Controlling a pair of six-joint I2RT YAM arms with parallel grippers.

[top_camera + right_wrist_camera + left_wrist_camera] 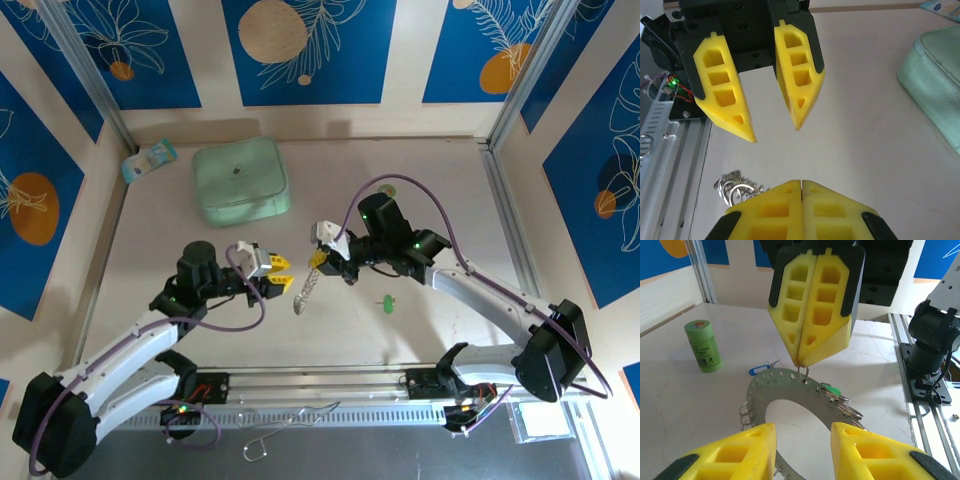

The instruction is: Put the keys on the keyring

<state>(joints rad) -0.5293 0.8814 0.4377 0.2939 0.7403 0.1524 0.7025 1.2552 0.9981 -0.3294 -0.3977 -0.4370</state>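
Top view, from the left: a packet (150,160) lies at upper left and a mint case (240,180) sits right of it. Below them the two arms meet at mid-frame. The left gripper (278,272) points right with its jaws apart and nothing between them; the right wrist view shows the bare gap. Just right of it, the right gripper (320,258) is pinched closed on the keyring (307,290), which hangs tilted below its tips.

Left wrist view, from the left: a green cylinder (704,346) stands upright on the table (680,405). Right of it the blue key (760,370) lies flat, just beyond the keyring's upper-left rim. At centre, the right gripper's tips clamp a thin wire loop on the keyring's upper edge. On the right rim sits a cluster of split rings (842,405), with the green key (831,389) on the table behind them. Along the bottom edge, the left gripper's fingers (740,455) stand either side of the keyring's hollow.
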